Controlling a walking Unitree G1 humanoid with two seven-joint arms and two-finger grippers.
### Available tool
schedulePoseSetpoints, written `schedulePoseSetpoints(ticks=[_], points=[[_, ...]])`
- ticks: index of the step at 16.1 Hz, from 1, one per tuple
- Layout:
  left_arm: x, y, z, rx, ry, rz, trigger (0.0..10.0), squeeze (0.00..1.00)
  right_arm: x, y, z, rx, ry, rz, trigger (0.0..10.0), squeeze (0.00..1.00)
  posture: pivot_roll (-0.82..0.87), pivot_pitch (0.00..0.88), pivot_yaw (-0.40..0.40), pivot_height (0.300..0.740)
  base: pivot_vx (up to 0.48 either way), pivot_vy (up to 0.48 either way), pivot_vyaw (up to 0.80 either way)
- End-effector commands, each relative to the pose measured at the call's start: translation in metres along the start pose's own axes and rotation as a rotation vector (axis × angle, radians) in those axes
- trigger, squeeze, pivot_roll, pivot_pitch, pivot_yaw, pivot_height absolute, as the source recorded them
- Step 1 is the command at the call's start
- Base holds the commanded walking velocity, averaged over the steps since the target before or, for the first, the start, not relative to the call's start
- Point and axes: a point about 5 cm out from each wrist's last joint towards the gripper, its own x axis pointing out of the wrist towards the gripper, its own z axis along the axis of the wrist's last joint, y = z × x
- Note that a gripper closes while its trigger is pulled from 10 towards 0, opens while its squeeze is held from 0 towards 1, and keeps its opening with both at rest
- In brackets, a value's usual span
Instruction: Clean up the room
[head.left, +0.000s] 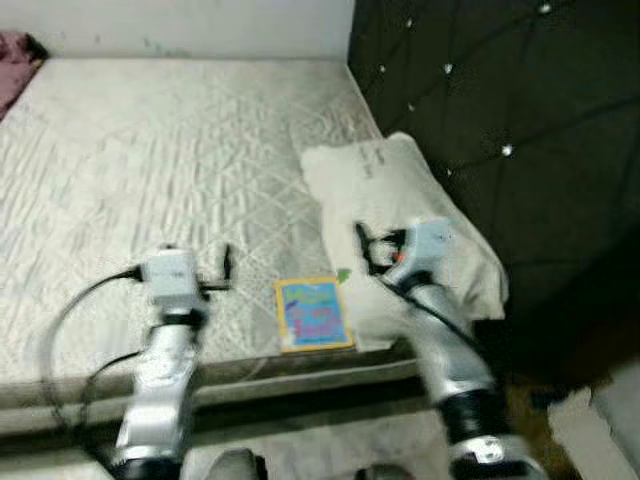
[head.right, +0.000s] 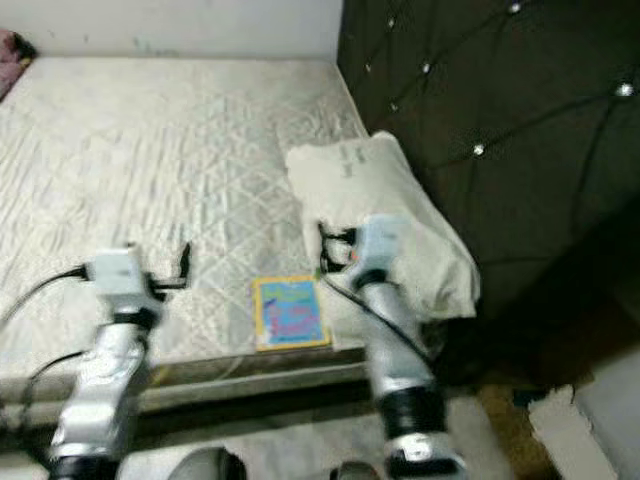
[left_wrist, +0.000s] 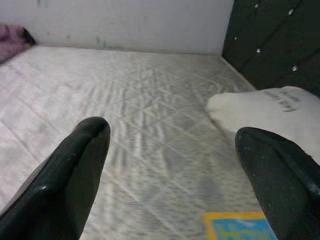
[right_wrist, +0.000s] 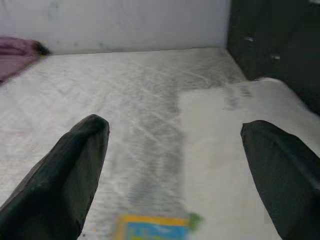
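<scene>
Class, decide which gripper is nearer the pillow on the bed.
Right. The right gripper hovers over the pillow at its near end, fingers open; the left gripper hangs over bare mattress, left of the book.

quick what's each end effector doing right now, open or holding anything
Left end effector: open, holding nothing, above the mattress near the book.
Right end effector: open, holding nothing, over the pillow edge.

Both arms raised forward, side by side. Left gripper (left_wrist: 172, 165) fingers spread wide. Right gripper (right_wrist: 175, 170) fingers likewise spread wide.
</scene>
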Motion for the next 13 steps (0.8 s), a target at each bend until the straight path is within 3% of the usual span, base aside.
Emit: schedulePoseSetpoints(ticks=[1,7,13], points=[[0.001,-0.0084,0.0005,-0.019,-0.006,-0.028,10.0,0.0,-0.0031,-0.0139,-0.0015,-0.015,0.01,-0.036,10.0,0.0,-0.03,0.033,-0.022,0.74,0.0,0.48,0.0],[0.0018,-0.0092,0.0011,-0.045,-0.009,-0.018,10.0,0.0,-0.0024,-0.0131,-0.0018,-0.018,0.013,-0.031,10.0,0.0,-0.03,0.042,-0.027,0.74,0.0,0.48,-0.65],[0.0028,-0.0094,0.0003,-0.055,-0.004,-0.014,10.0,0.0,-0.0027,-0.0147,-0.0022,-0.022,0.016,-0.033,10.0,0.0,-0.04,0.046,-0.029,0.74,0.0,0.48,0.0]])
